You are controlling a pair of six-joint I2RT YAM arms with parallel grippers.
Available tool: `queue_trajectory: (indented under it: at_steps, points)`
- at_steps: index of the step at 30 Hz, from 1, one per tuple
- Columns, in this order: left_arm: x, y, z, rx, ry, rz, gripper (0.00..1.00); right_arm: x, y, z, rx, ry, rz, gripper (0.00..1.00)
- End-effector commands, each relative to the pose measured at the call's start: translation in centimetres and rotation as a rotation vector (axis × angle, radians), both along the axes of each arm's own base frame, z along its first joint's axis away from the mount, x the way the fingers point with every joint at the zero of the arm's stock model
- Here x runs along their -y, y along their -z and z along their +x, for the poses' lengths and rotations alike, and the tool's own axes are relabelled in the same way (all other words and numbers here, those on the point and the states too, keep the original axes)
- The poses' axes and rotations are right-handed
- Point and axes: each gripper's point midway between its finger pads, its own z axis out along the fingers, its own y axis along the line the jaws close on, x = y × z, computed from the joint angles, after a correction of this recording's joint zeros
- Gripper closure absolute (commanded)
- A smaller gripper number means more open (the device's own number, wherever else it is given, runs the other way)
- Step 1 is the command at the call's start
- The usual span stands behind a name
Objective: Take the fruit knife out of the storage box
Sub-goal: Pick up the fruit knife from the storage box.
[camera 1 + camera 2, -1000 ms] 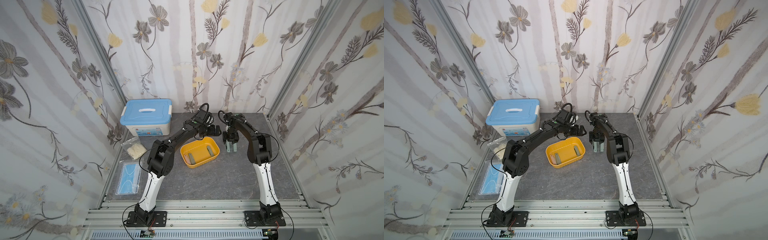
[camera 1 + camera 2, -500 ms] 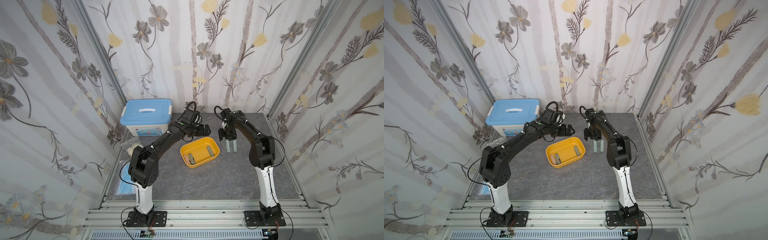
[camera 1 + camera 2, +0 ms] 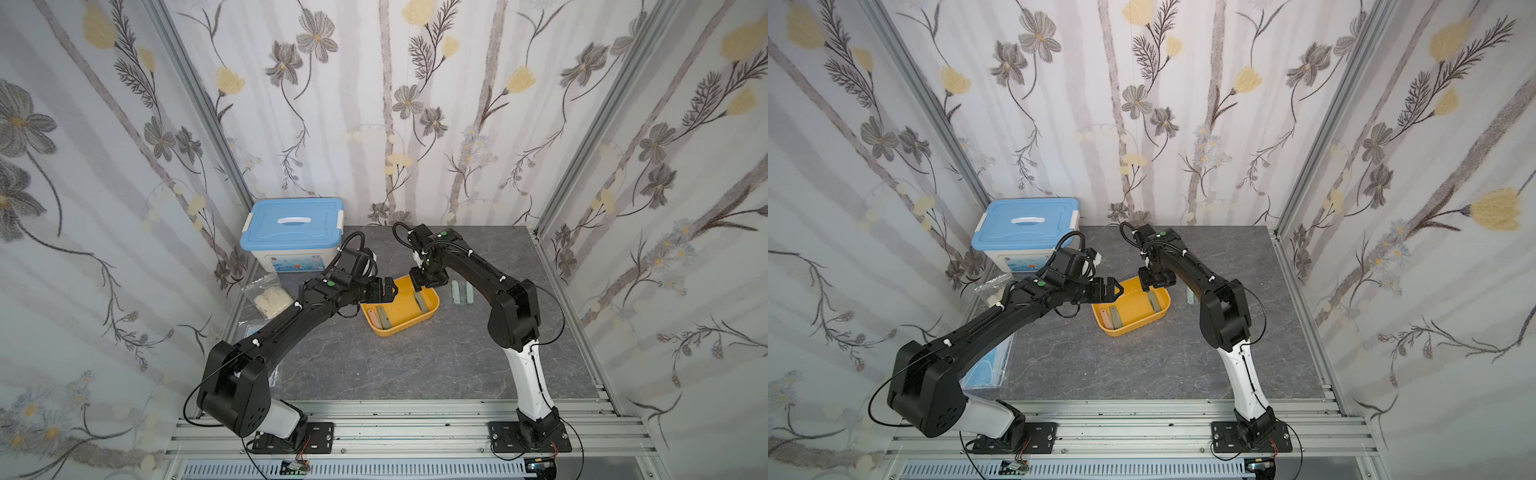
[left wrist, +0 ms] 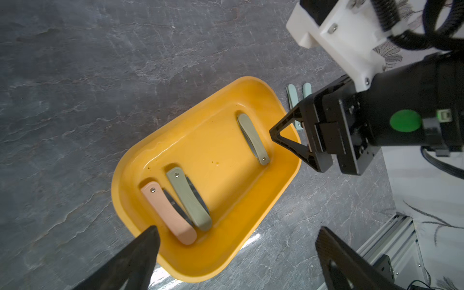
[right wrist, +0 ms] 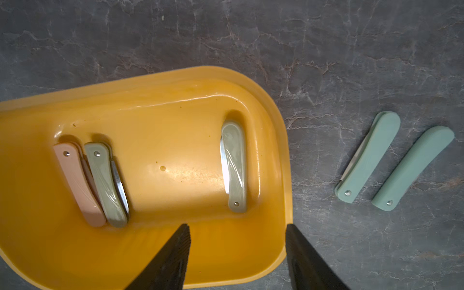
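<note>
Right hand [image 5: 237,227] apart, empty, over glossy rounded storage box [image 5: 150,77] rim near fruit knife [image 5: 234,165]; left hand [image 4: 238,229] apart

Top pair high, downward; wrist cams prob. close, share storage box [image 4: 221,180].

Storage box [image 3: 399,329]: mustard-yellow, lidless, skewed mid-worktop [image 3: 374,365], nearer rear edge. Inside, folded: pink fruit knife [image 4: 167,212] against olive fruit knife [image 4: 188,198] at one end, second olive fruit knife [image 4: 252,138] alone at other. Two mint fruit knives [image 5: 367,157] on worktop beside it, right-edge side
</note>
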Motion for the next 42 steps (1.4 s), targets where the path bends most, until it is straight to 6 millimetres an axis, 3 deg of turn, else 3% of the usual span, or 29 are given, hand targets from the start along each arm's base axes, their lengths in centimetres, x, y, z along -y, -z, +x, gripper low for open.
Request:
queue_trajectory:
  at_steps: [1,7,20,31,42]
  points:
    - [-1.0,-0.1,-0.7,0.012,-0.026,0.002,0.0,-0.6,1.1,-0.4,-0.016,0.019,-0.01,0.4]
    - [-2.0,0.4,-2.0,0.005,-0.044,0.002,0.0,-1.3,3.3,-1.1,-0.052,0.004,-0.034,0.41]
    - [-2.2,0.8,-2.1,-0.006,-0.048,0.007,0.0,-1.6,6.5,-0.9,-0.095,0.002,-0.037,0.44]
    - [-2.1,1.0,-1.7,-0.009,-0.05,0.012,0.0,-2.1,7.7,-0.9,-0.117,-0.008,-0.014,0.47]
    - [-2.4,1.6,-1.8,-0.016,-0.052,0.016,0.0,-4.0,7.1,-1.3,-0.122,-0.043,0.065,0.47]
